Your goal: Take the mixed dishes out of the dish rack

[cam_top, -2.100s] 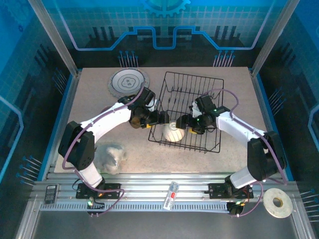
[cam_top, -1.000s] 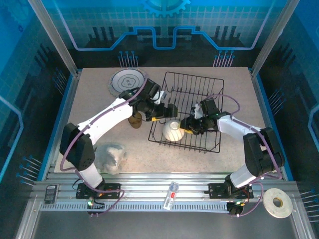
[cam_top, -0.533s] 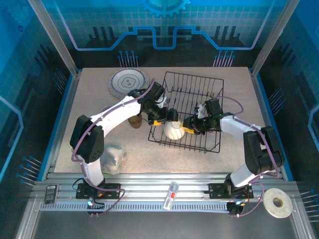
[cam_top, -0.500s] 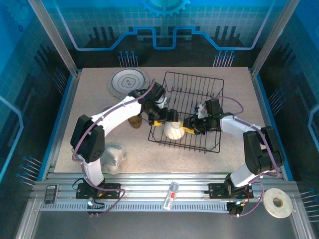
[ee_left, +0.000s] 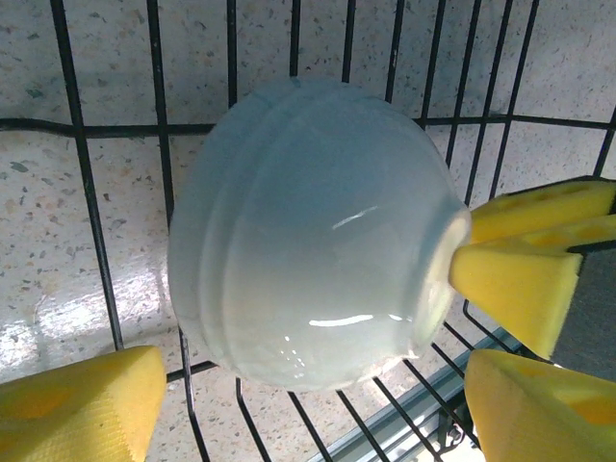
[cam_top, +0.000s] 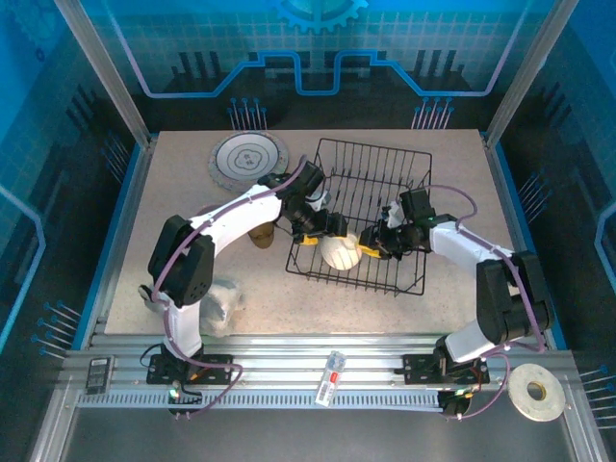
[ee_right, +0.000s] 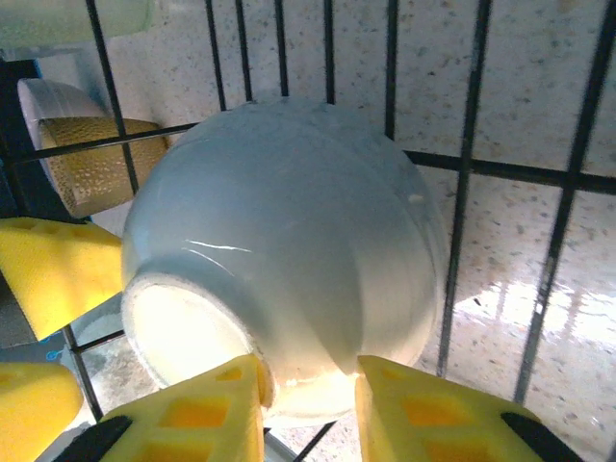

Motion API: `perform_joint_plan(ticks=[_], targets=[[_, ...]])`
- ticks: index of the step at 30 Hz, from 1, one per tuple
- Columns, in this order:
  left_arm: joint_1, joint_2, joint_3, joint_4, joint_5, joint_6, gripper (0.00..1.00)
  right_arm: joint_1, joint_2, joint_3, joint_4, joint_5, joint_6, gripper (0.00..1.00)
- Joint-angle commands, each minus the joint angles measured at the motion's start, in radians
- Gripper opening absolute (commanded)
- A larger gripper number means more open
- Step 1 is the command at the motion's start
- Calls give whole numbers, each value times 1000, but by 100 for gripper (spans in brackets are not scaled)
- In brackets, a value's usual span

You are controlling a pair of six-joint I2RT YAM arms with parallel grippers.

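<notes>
1. Right gripper [ee_right: 310, 377] pinches the white bowl [ee_right: 289, 231] near its foot. Left gripper [ee_left: 310, 390] is spread wide around it, pads clear.
2. The bowl lies tipped inside the dish rack [cam_top: 385, 168] (near-left corner).
3. Patterned plate [cam_top: 248, 156] and brown cup [cam_top: 260, 234] are out on the table [cam_top: 173, 212]; the bowl remains.

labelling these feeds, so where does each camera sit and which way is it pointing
Top external: above and behind the arm bases, looking down on the table and dish rack; both arms show, left gripper and right gripper flanking the white bowl.
Left wrist: on the left arm, looking down at the bowl's side; own yellow fingers at the bottom corners.
Right wrist: on the right arm, facing the bowl's base; own fingers straddle it.
Shared: all three show the bowl; each wrist view catches the other gripper's pads.
</notes>
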Motion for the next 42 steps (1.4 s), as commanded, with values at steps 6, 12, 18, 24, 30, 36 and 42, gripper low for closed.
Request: perform_joint_plan(ticks=[6, 12, 18, 24, 30, 36, 42], targets=[[7, 46, -22, 10, 10, -21, 82, -16, -5, -71, -168, 236, 1, 32], [7, 55, -54, 36, 21, -26, 75, -5, -50, -40, -181, 234, -22, 41], [8, 56, -79, 87, 61, -33, 75, -5, -40, -55, -191, 241, -29, 41], [7, 69, -86, 108, 71, -32, 77, -5, 0, -68, -170, 235, -26, 40], [7, 94, -83, 141, 93, -34, 77, -8, 30, -48, -169, 233, -26, 40], [9, 116, -88, 238, 177, -57, 75, -8, 55, -33, -161, 226, -26, 39], [30, 64, -163, 405, 271, -145, 65, -18, 62, -7, -162, 213, -32, 39]])
